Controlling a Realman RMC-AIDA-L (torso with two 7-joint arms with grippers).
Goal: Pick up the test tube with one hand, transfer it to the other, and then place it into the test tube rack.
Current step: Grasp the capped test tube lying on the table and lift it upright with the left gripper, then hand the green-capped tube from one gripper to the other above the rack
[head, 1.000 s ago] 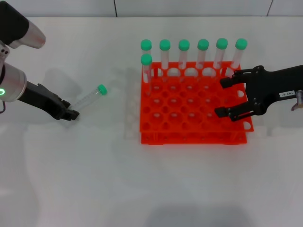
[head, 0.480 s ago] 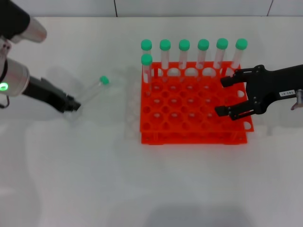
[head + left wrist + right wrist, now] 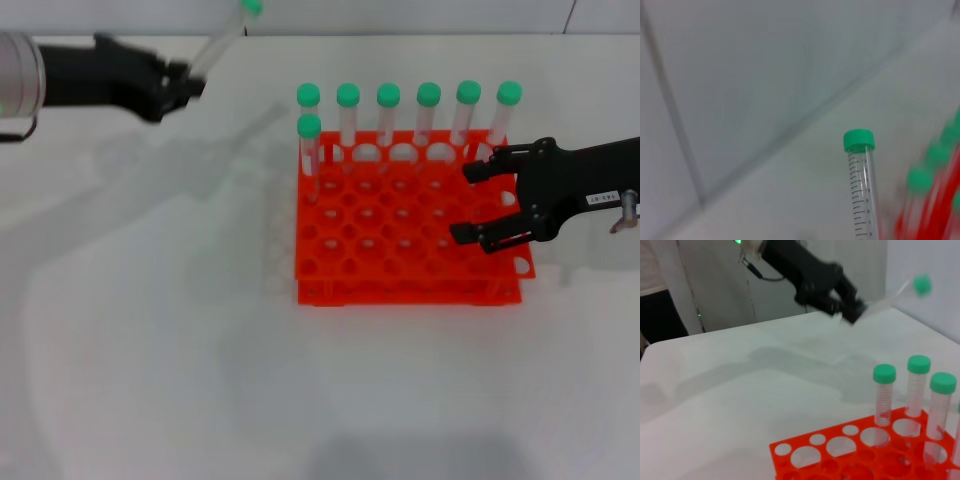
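Note:
My left gripper (image 3: 180,85) is shut on the base of the test tube (image 3: 222,38), a clear tube with a green cap, and holds it high above the table at the far left, tilted up and away. The tube also shows in the left wrist view (image 3: 862,190) and, with the left gripper (image 3: 852,310), in the right wrist view (image 3: 895,292). My right gripper (image 3: 468,203), black with a white label, is open and hovers over the right side of the orange-red test tube rack (image 3: 405,225).
Several green-capped tubes (image 3: 428,112) stand in the rack's back row, one more (image 3: 310,150) in the second row at the left. They also show in the right wrist view (image 3: 918,385). A wall runs along the table's far edge.
My left gripper has lifted the test tube off the table and carried it up and toward the far edge. The right gripper has barely moved.

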